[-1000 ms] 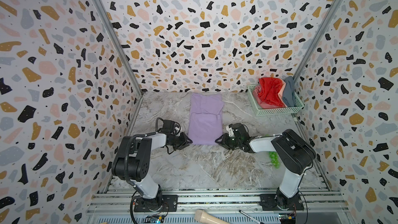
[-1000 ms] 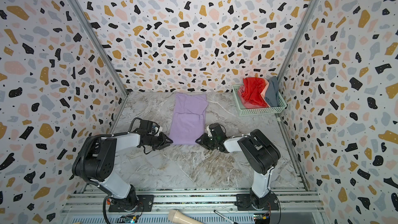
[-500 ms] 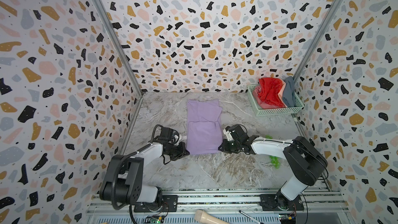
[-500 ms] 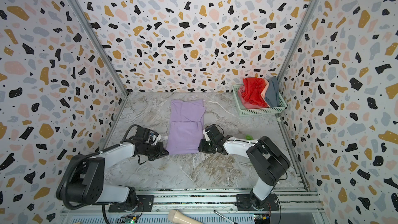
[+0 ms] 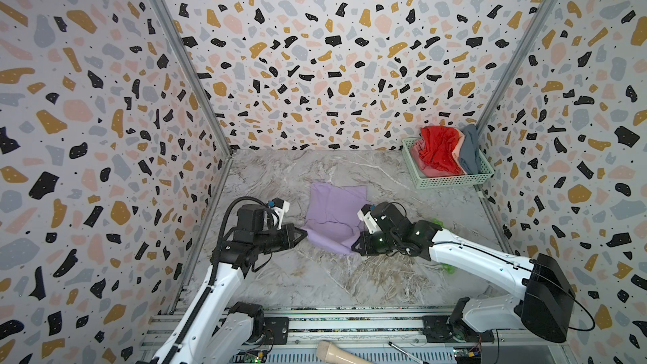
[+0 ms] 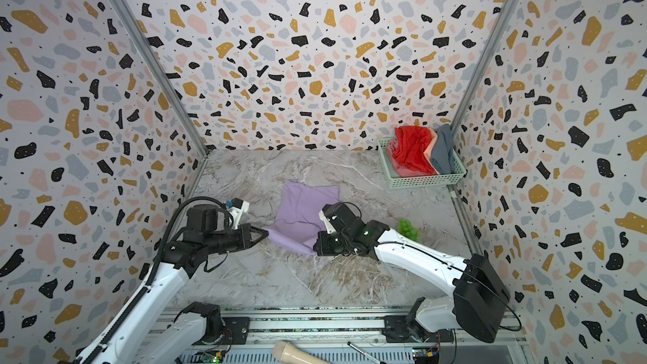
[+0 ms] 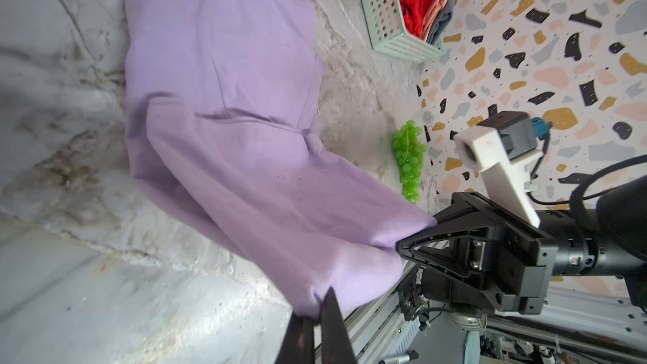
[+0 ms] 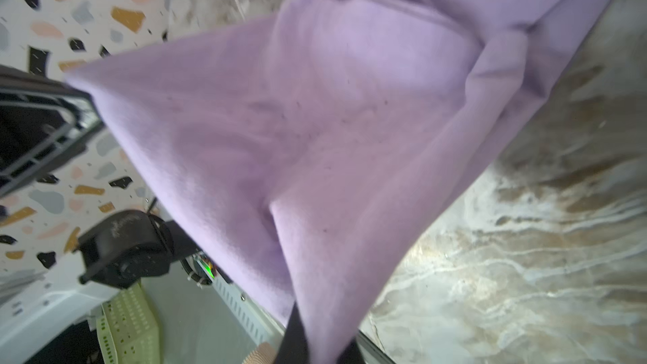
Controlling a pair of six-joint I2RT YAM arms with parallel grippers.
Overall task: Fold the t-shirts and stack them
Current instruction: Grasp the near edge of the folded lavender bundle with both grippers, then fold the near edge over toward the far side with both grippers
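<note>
The left jaws and right jaws each clench a lavender t-shirt [image 5: 332, 211] corner. It's well apart from the basket [image 5: 451, 181]

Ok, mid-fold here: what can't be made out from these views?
- Layers pinched by the right gripper: its wrist view is blurred and filled by the lavender t-shirt.
- The salmon pink t-shirt: mostly under the red t-shirt in the basket, both top views.
- The green grapes: largely behind the right arm in a top view.
- The beige handle: cut off by the bottom edge, both top views.
</note>
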